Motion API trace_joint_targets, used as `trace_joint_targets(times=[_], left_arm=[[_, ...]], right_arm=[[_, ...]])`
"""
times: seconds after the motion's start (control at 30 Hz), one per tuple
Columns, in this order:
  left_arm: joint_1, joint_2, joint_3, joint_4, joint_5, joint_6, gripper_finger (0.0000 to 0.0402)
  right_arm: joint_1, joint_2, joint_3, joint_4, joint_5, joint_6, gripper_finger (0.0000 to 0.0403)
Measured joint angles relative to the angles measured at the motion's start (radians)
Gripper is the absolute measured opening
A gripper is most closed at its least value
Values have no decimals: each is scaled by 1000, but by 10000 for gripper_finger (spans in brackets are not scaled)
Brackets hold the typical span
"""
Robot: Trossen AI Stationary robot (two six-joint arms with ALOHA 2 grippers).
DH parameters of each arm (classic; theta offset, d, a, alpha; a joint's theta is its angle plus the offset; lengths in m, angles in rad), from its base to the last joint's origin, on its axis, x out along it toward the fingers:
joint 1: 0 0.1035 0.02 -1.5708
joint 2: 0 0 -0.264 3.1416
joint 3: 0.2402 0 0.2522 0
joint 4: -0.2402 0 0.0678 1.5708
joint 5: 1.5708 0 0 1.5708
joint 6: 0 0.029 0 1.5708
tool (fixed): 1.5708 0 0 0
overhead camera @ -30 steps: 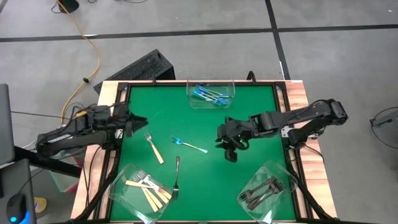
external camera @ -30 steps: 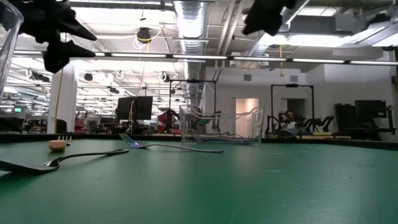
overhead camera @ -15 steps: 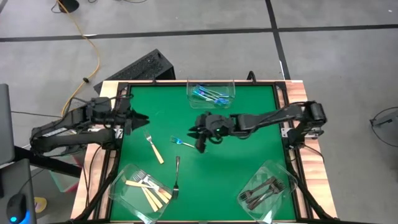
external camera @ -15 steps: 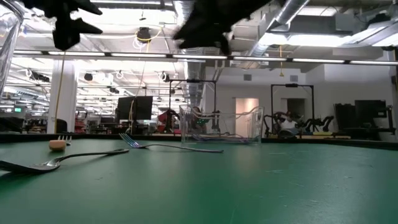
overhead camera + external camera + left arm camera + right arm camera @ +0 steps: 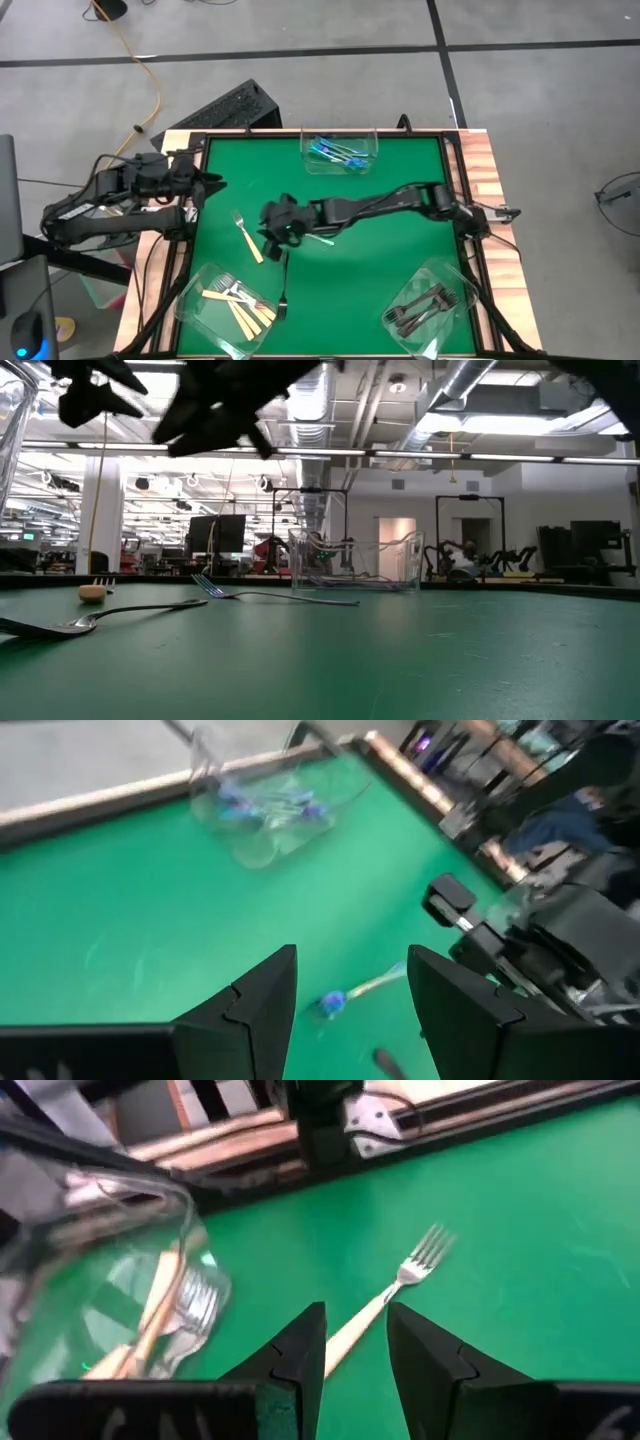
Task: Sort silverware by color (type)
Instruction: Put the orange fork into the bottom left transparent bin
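Reaching much farther across since a second ago, the right gripper now hovers over the table's middle, above the loose forks. Its fingers stand partly apart and hold nothing. A tan-handled fork, a blue-handled fork and a dark fork lie on the green table. The left gripper, open and empty, waits at the left edge. Tubs at the far edge and both near corners hold sorted forks.

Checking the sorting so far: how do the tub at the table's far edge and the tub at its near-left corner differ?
The far tub holds blue-handled forks; the near-left tub holds cream-handled forks. The far tub sits square to the table edge; the near-left tub lies askew. Both are clear plastic.
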Motion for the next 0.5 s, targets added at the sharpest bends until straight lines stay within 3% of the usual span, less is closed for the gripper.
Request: trace_joint_targets(times=[0.13,0.27,0.5], left_arm=[[0,14,-10,-51,6,-6,176],[0,52,-31,-101,51,94,176],[-34,191,-32,-94,199,443,176]], right_arm=[[31,109,197,-163,-6,-23,127],[67,139,353,-435,-6,-75,127],[76,-43,347,-737,2,-104,127]])
